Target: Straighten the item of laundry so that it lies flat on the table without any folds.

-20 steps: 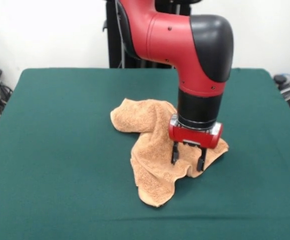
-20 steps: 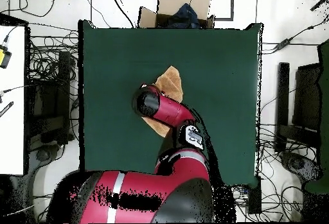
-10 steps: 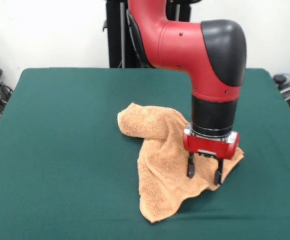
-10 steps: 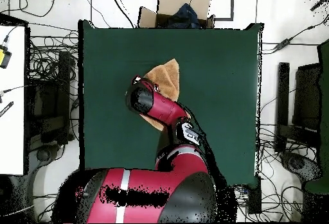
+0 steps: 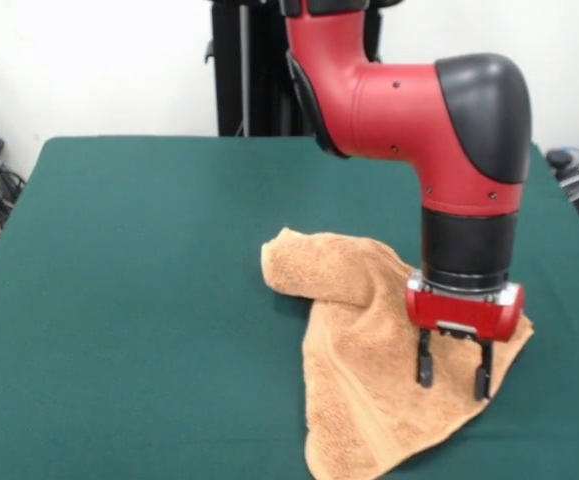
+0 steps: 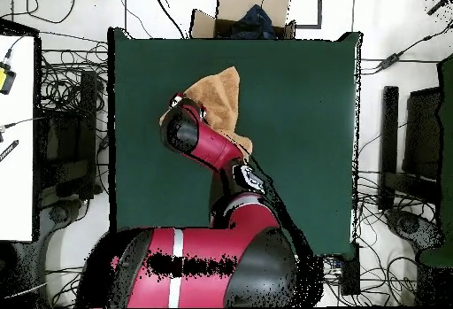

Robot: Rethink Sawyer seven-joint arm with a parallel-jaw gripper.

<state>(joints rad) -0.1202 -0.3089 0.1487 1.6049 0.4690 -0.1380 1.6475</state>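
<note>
I see my fingers [image 5: 454, 375] spread apart, tips pressed on the rumpled towel [image 5: 369, 350], which bunches behind them on the desk [image 5: 129, 260].

The towel [image 5: 369, 350] is thick terry cloth, orange-tan, with a fluffy, looped pile that looks rough and fully matt; its folds are soft and rounded. The table [image 5: 139, 300] has a dark green felt-like cover, matt and even, with no shine. The arm [image 5: 419, 110] above the towel has a hard shell that looks like moulded plastic: smooth, glossy red on the long parts and smooth, semi-gloss black on the rounded joint cap and wrist collar. The gripper [image 5: 454, 375] has a glossy red block with a thin silvery metal rim, and dull black fingers [image 5: 424, 368].
</note>
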